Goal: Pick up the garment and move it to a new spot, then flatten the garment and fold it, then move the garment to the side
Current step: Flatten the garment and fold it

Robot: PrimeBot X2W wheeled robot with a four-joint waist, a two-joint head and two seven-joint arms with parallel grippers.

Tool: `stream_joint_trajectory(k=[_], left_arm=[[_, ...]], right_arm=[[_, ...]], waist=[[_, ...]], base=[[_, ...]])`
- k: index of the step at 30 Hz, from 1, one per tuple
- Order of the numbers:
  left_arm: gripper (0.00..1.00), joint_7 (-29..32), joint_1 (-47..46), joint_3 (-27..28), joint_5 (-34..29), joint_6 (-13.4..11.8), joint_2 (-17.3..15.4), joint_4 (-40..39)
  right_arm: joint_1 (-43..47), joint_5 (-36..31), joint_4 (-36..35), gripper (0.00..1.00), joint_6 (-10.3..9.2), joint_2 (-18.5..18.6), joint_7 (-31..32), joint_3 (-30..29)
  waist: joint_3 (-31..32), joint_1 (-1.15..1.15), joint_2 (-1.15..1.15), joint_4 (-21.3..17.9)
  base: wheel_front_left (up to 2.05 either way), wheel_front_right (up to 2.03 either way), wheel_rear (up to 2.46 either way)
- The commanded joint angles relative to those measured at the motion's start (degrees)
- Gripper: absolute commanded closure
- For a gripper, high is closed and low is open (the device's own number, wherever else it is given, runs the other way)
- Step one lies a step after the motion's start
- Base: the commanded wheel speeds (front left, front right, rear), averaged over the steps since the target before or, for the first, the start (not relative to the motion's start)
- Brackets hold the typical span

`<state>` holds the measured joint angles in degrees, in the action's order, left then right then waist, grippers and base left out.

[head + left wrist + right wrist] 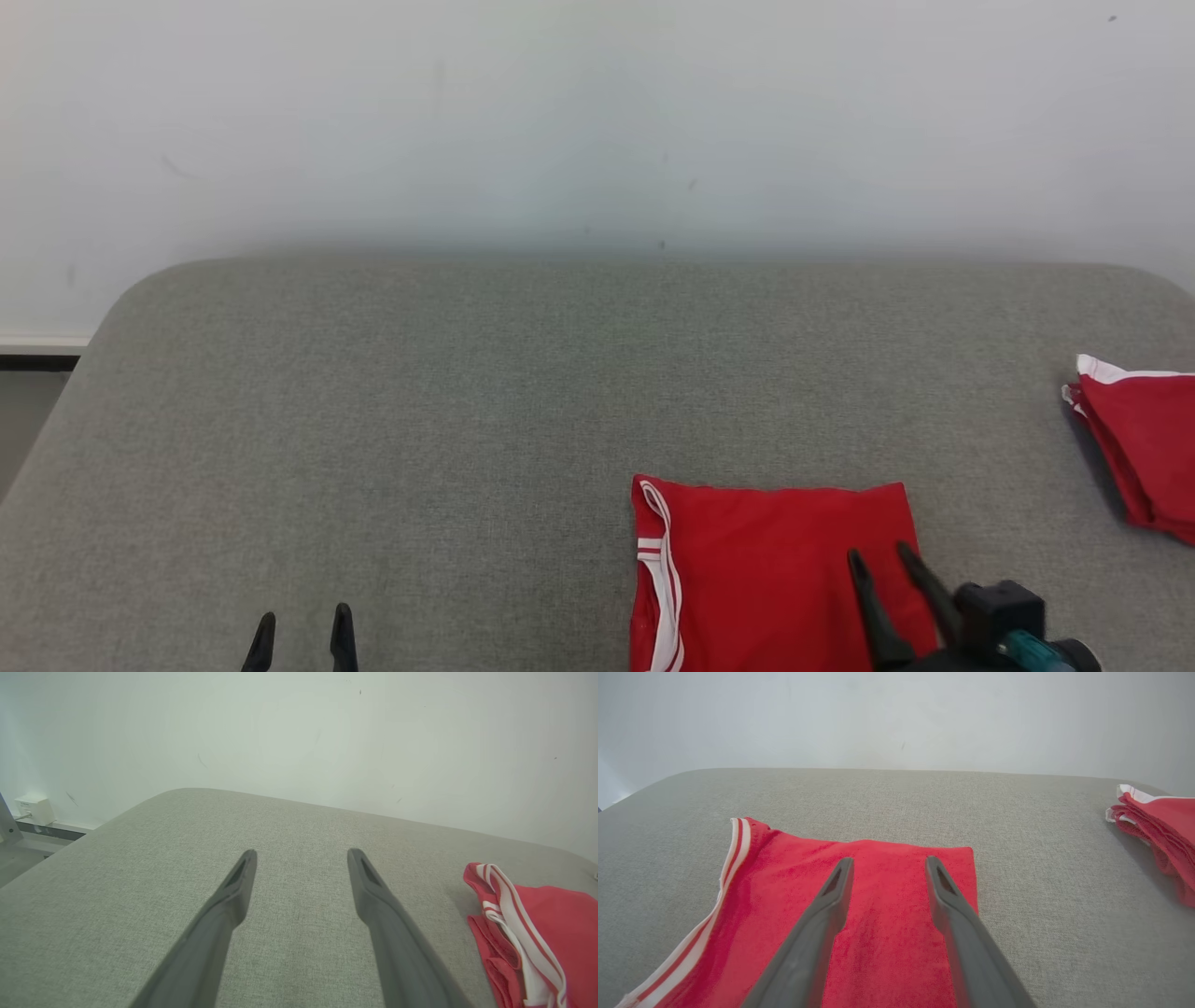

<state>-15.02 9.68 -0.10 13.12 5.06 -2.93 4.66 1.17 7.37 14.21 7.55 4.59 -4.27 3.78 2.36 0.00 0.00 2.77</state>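
Observation:
A red garment [766,569] with white stripes along its left edge lies folded into a flat rectangle near the front of the grey cushioned surface [523,373]. My right gripper [882,553] hovers open above the garment's right part, nothing between its fingers; in the right wrist view the garment [887,914] spreads under the right gripper [889,861]. My left gripper [303,616] stands open at the lower left, well away from the cloth. In the left wrist view the left gripper [301,851] is over bare fabric, with the garment's striped edge [518,924] off to the right.
A second red folded cloth [1139,439] with white trim lies at the right edge of the surface, also in the right wrist view [1157,826]. A pale wall [597,121] rises behind the surface. A white box [32,809] sits at the wall's base, far left.

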Motion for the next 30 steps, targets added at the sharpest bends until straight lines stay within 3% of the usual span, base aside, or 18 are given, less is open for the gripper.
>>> stream_joint_trajectory(k=[1,18,30], left_arm=[[0.0,-0.2,0.5,-0.2,0.2,0.1,0.1,0.1],[0.0,-0.2,-2.1,-3.0,1.4,-0.4,0.1,0.6],[0.0,-0.2,-2.9,-4.4,1.8,-0.8,0.1,1.0]], right_arm=[[-1.8,-0.6,1.2,1.0,-0.17,-0.3,0.1,1.4],[-12.9,-4.8,19.4,1.0,-0.17,-1.7,-1.4,10.5],[-16.7,2.3,23.7,1.0,-0.17,-1.7,-1.9,25.2]], waist=[[-0.4,0.0,0.0,0.7],[-5.0,0.0,0.0,7.6],[-6.5,0.0,0.0,10.3]], base=[[0.0,0.0,0.0],[0.0,0.0,0.0],[0.0,0.0,0.0]])
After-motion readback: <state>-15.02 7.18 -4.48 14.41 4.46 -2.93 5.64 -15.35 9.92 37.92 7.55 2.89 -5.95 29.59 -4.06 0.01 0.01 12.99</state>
